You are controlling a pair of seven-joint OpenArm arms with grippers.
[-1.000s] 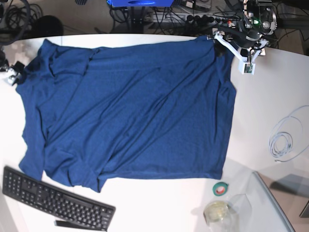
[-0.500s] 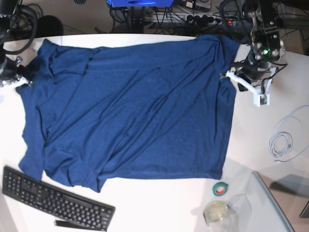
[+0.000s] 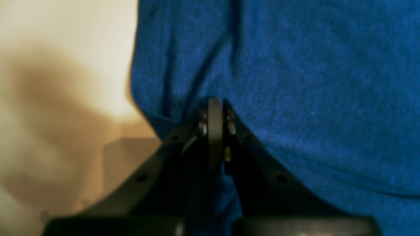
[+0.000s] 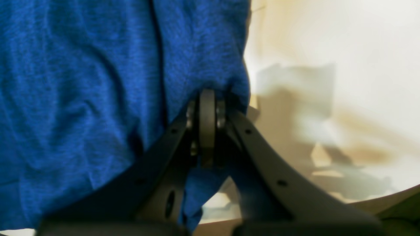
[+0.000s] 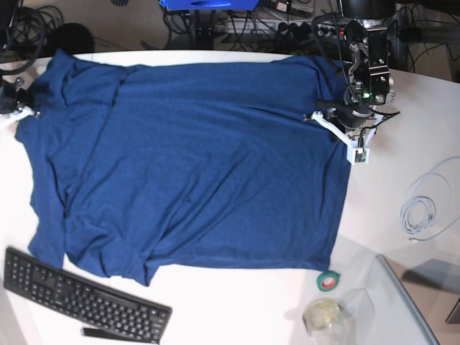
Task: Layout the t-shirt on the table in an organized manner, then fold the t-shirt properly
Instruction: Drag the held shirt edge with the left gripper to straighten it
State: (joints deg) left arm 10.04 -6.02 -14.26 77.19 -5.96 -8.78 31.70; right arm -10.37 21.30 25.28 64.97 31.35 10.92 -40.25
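T-shirt spread navy and creased across white counter, pinned at two edges. Left claw clamped tight on the cloth's edge, fabric bunched between closed jaws in the left wrist view, bare counter just outboard of it. Right claw likewise closed on the opposite edge, a fold of blue pinched at its tips in the right wrist view, pale counter beyond. Between the two claws, the whole body of the garment, lying flat with shallow diagonal wrinkles. Well below the right claw, black keyboard at the counter's near edge, just past the hem. Well below the left claw, green tape roll and clear glass jar; off to that claw's outer side, coiled white cable.
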